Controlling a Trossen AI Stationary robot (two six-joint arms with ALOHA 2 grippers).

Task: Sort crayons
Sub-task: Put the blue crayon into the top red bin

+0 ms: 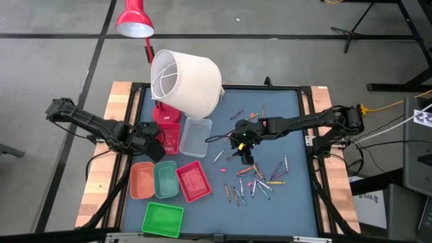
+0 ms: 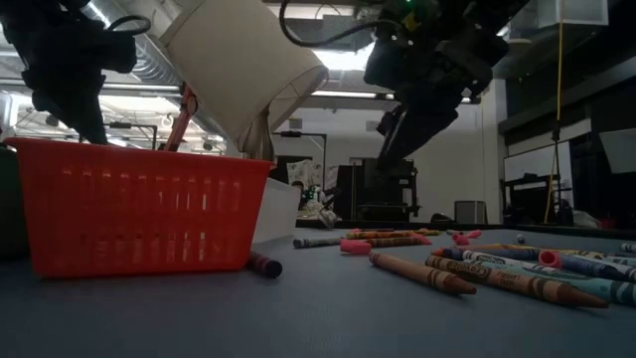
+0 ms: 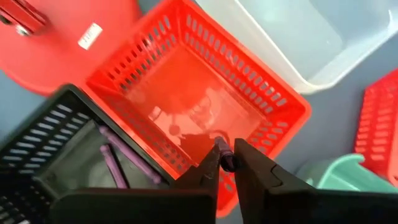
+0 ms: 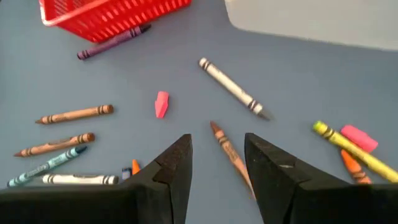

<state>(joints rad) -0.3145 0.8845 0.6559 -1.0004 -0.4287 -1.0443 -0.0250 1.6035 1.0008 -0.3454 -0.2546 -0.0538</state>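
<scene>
Many crayons (image 1: 260, 179) in mixed colours lie scattered on the blue table, right of centre. My right gripper (image 4: 217, 155) hovers open just above them, with a brown crayon (image 4: 225, 144) lying on the table under the gap between its fingers. My left gripper (image 3: 227, 165) hangs at the table's left over a red basket (image 3: 199, 93) and a black basket (image 3: 56, 155), shut on a purple crayon (image 3: 224, 152). Two purple crayons (image 3: 121, 158) lie in the black basket. My left gripper pinches the purple crayon between its two fingertips; only the crayon's end (image 3: 222, 148) shows beyond them. The fingers come slanting down from above. The crayon is lifted clear, over the red basket's wall next to the black basket.
A clear tray (image 1: 194, 135) stands beside the red basket. Orange (image 1: 142, 181), teal (image 1: 165, 179), red (image 1: 194, 181) and green (image 1: 163, 219) trays sit near the front left. A tilted lamp with a white shade (image 1: 185, 81) leans over the far left. A pink stub (image 4: 161, 104) lies among the crayons.
</scene>
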